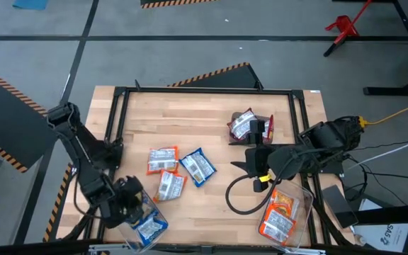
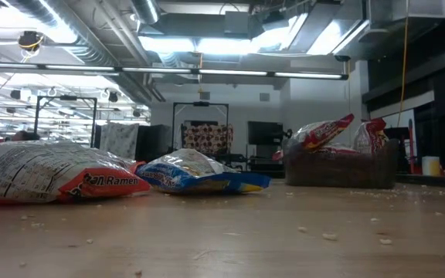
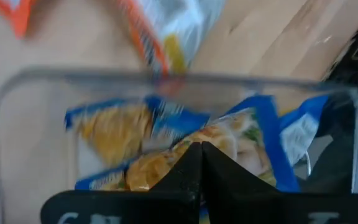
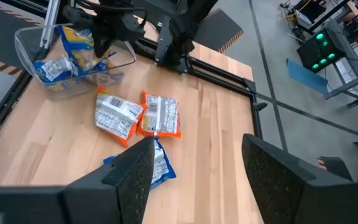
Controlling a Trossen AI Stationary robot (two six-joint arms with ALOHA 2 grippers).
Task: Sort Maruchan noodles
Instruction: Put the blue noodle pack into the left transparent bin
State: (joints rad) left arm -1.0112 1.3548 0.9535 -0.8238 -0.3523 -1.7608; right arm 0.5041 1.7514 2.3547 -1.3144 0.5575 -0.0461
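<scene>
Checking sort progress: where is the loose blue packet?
High view: the blue packet lies mid-table, right of two orange packets, apart from both bins.

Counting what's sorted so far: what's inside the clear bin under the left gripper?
The clear bin holds blue-and-yellow noodle packets, at least two. The left gripper, jaws shut, hangs over them, so anything beneath it or under those packets is hidden.

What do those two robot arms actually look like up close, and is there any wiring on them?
Both arms are dark, nearly black, jointed machines. The left arm is slim, with chunky rounded joints. The right arm carries a looping black cable and a small yellow tag. The right gripper has two flat, matte black fingers; the left gripper has tapered black ones.
</scene>
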